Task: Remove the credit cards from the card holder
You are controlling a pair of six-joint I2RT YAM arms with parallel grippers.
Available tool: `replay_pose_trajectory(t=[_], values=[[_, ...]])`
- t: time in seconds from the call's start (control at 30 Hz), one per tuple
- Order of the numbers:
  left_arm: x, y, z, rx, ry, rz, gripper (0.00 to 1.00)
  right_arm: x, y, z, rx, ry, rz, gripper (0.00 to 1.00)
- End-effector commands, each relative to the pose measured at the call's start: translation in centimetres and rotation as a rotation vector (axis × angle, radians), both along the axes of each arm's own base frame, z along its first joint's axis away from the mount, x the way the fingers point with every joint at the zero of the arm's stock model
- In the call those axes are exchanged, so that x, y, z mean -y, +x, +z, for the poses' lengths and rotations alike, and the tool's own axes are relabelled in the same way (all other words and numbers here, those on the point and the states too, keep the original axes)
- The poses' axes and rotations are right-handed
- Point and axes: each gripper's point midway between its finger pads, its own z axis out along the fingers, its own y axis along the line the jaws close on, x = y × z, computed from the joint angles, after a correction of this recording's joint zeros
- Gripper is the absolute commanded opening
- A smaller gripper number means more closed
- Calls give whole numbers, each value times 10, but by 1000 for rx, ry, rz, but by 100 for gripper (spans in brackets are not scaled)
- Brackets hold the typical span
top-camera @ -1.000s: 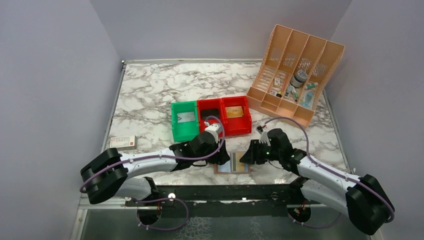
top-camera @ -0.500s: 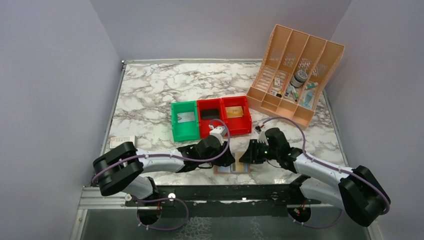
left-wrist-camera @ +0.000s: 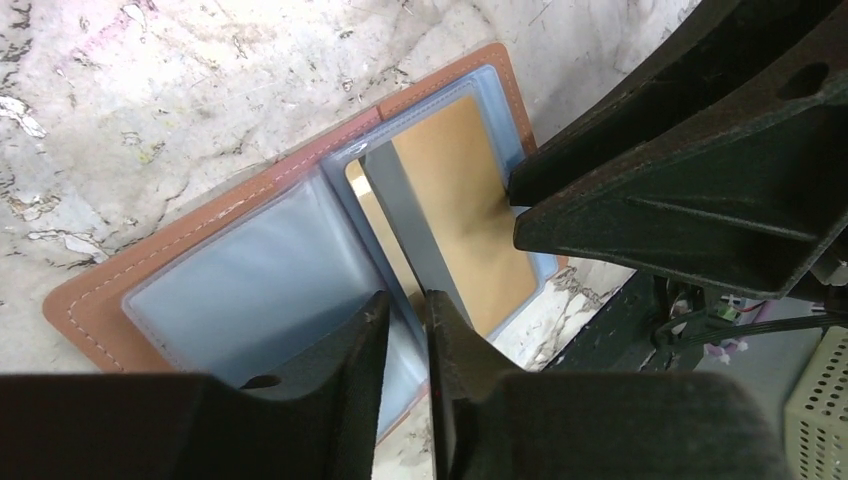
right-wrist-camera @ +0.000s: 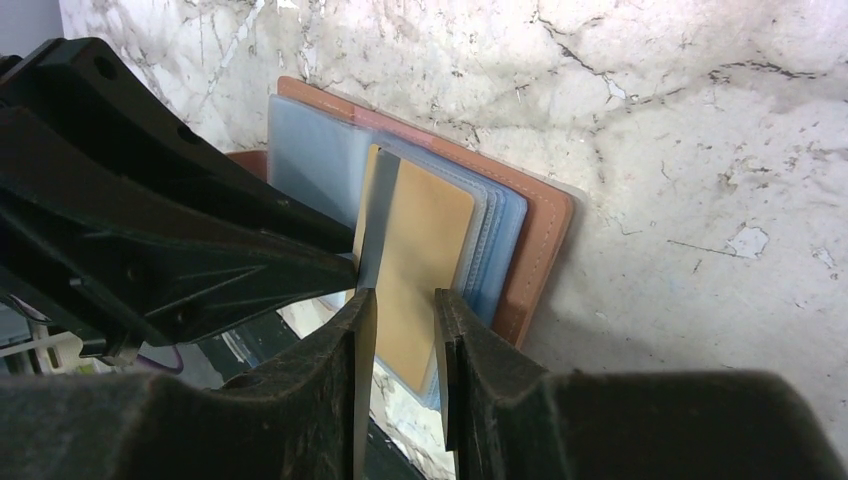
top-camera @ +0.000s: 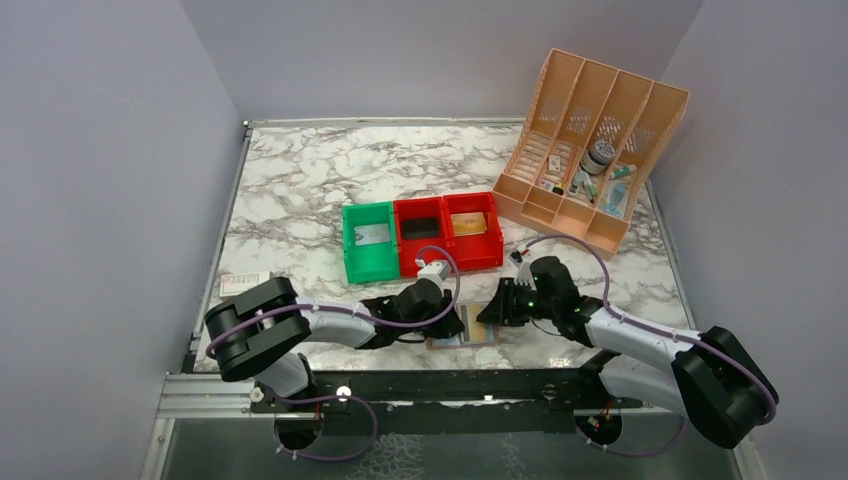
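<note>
Flanking the gold card [right-wrist-camera: 425, 250]: two matte black grippers, tips facing each other.

- Left gripper [left-wrist-camera: 404, 300]: blunt wedge fingers set a narrow slit apart over the middle fold of the card holder [left-wrist-camera: 95, 300]. Whether anything is pinched cannot be told.
- Right gripper [right-wrist-camera: 402, 300]: fingers likewise close-set, over the card's right end. Gripping or merely hovering cannot be told.
- Gold card: smooth flat rectangle, lying in the holder's right pocket.
- Grey strip [left-wrist-camera: 405, 220]: thin and straight, crossing the gold card. Card or pocket leaf, unclear.
- Holder: open bifold of stitched brown-pink leather with glossy blue-grey clear pockets, flat on the white veined marble table [top-camera: 300, 190], near edge, centre.
- Beyond: boxy plastic green bin [top-camera: 368, 265] and two red bins [top-camera: 472, 255].
- Far right: peach organizer [top-camera: 560, 100], slotted and perforated.
</note>
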Motion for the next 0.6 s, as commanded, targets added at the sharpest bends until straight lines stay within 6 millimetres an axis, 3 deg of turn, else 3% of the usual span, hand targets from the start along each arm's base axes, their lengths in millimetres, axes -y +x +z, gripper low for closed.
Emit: replay_pose_trajectory(t=[0.0,0.23,0.57], values=[[0,2,-8,-16,-25,56,19,15,-13,-26,-56,-84,-13,29],[-8,5,-11,-16,-22,105,0,15,-13,-25,-51,-81,-10,29],[-26,5,-13,3,-14,147,0,15,-11,-22,-35,-76,-12,29]])
